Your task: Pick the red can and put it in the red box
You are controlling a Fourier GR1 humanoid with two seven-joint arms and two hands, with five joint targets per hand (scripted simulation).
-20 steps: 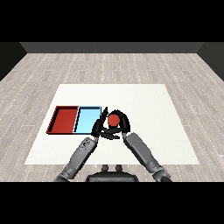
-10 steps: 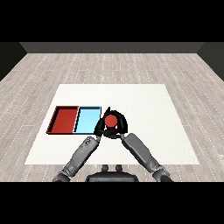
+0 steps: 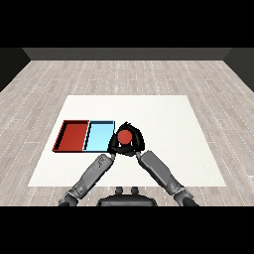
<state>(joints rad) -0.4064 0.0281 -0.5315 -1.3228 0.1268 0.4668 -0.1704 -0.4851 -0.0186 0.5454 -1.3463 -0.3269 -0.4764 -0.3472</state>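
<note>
The small red cylindrical can (image 3: 124, 136) sits in the black right hand (image 3: 135, 142), whose fingers and thumb curl round its sides, so that only the round red top shows plainly. The can is just beside the right edge of the shallow light blue rectangular tray (image 3: 99, 137), over the white table (image 3: 163, 119), not inside either tray. The black left hand (image 3: 113, 145) lies close against the can's left side, at the blue tray's near right corner; whether its fingers are apart or together cannot be told, since they merge with the other hand. The shallow red rectangular tray (image 3: 73, 135) lies touching the blue one along their shared long edge, on the far side of it from the can, with its floor bare. Both grey forearms come in from the lower corners and meet at the can. The white table spreads wide and open to the right and beyond the hands, out to its far and right edges
</note>
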